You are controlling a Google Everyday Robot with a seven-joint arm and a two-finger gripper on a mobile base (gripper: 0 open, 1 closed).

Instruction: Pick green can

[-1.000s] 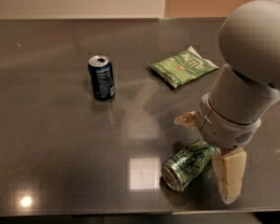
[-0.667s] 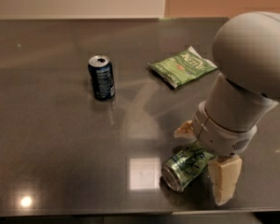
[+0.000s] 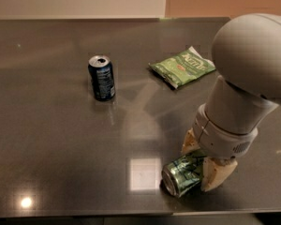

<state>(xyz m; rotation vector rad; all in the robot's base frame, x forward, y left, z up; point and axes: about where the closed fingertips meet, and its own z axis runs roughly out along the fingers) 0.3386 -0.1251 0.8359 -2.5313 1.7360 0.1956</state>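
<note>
The green can (image 3: 181, 173) lies on its side on the dark table (image 3: 61, 139), near the front edge, its silver end facing front-left. My gripper (image 3: 203, 159) reaches down over the can's right part. One beige finger (image 3: 191, 143) is behind the can and the other finger (image 3: 216, 173) is in front of it, both against its sides. The can still rests on the table. The front finger hides the can's far end.
A dark blue can (image 3: 101, 78) stands upright at the left middle. A flat green snack bag (image 3: 182, 66) lies at the back, just beyond the arm. The table's front edge runs close below the green can.
The arm has come lower and the two fingers have drawn together around the green can. The can has stayed in place, and the other things have not moved.
</note>
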